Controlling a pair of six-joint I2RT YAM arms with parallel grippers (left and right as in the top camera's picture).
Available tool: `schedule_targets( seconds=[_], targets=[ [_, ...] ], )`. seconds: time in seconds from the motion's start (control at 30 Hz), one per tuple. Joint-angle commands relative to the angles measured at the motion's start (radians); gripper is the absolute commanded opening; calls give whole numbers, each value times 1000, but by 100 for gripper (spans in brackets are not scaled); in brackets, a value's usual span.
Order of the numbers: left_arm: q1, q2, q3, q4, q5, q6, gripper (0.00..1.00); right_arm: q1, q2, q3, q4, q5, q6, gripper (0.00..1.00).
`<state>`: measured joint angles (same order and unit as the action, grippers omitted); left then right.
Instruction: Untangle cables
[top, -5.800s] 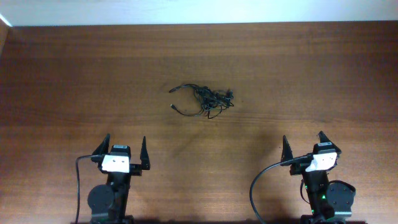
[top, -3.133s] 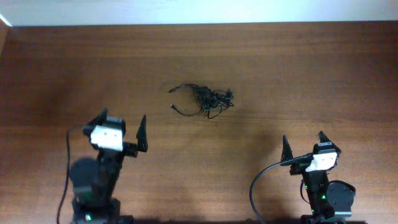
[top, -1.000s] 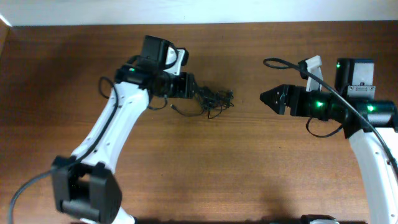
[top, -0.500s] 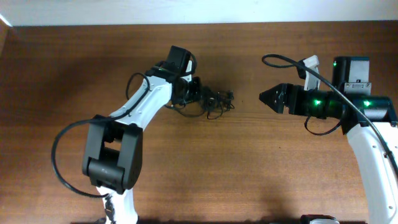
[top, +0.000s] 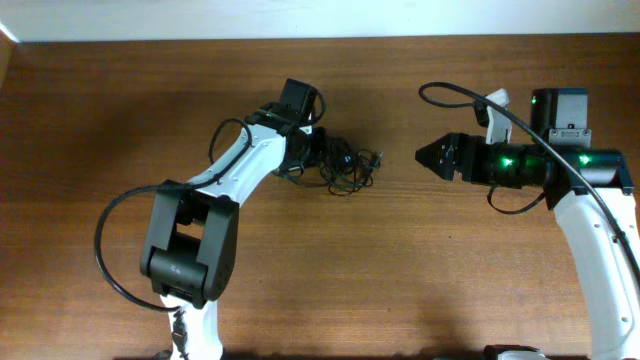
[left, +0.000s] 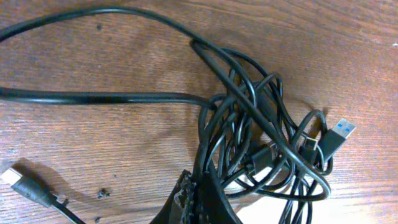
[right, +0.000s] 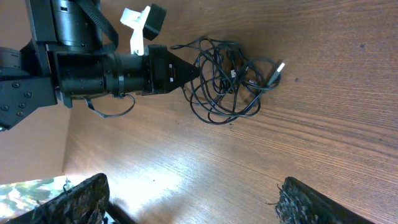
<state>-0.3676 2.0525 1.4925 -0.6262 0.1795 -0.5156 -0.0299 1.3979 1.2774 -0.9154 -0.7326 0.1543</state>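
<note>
The cables (top: 345, 168) lie as a knotted clump of thin black cords on the brown table, a little back of centre. My left gripper (top: 312, 150) is at the clump's left side. In the left wrist view its fingertips (left: 198, 194) are pressed together with strands of the cables (left: 239, 134) pinched between them. A USB plug (left: 336, 136) sticks out on the right and another plug (left: 25, 185) lies loose at the lower left. My right gripper (top: 422, 157) hovers right of the clump, apart from it, fingers wide open (right: 196, 202). It faces the cables (right: 231, 70) and the left gripper (right: 186, 71).
The table's back edge (top: 400, 40) meets a white wall just behind both arms. The left arm's thick cable (top: 228, 132) loops beside its forearm. The right arm's thick cable (top: 450, 92) arches over its wrist. Bare wood (top: 380, 280) fills the front half.
My left gripper has reached the clump's left side and shut on its strands; the clump has shifted slightly right. The right arm has risen and moved in from the front edge.
</note>
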Motion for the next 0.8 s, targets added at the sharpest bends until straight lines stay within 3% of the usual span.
schedule_targets(
  seconds=[0.0, 0.23, 0.43, 0.57, 0.77],
  targets=[
    [0, -25, 84, 2, 85, 147, 0, -3, 5, 17, -1, -16, -6, 89],
    [6, -229, 207, 8, 399, 488, 0, -3, 5, 17, 63, -79, 46, 89],
    [42, -282, 206, 4, 630, 490, 0, 29, 5, 17, 238, -147, 177, 86],
    [72, -282, 206, -22, 628, 469, 0, 93, 5, 17, 308, -142, 181, 79],
    [69, -282, 206, -41, 605, 346, 0, 220, 6, 17, 332, 100, 248, 70]
  ],
)
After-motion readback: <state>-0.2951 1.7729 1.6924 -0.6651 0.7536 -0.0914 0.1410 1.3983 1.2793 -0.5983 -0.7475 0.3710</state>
